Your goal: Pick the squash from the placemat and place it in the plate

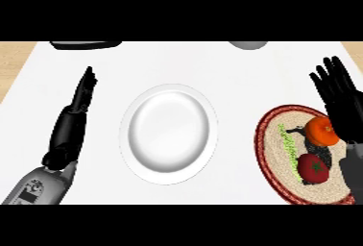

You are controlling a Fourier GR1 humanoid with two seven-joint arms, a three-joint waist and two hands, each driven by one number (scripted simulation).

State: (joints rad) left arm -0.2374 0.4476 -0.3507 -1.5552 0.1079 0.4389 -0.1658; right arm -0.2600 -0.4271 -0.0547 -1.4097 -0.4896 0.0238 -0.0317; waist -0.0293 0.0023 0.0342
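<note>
The black left hand (77, 113) on its grey forearm (35, 185) lay edge-on, fingers straight. The black right hand (340, 98) stood open at the right edge, fingers up.

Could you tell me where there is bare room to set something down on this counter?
The white plate is bare, as is the counter between it and the left hand, and the strip between plate and placemat. The placemat is crowded: orange squash, red vegetable, right hand over its edge.
</note>
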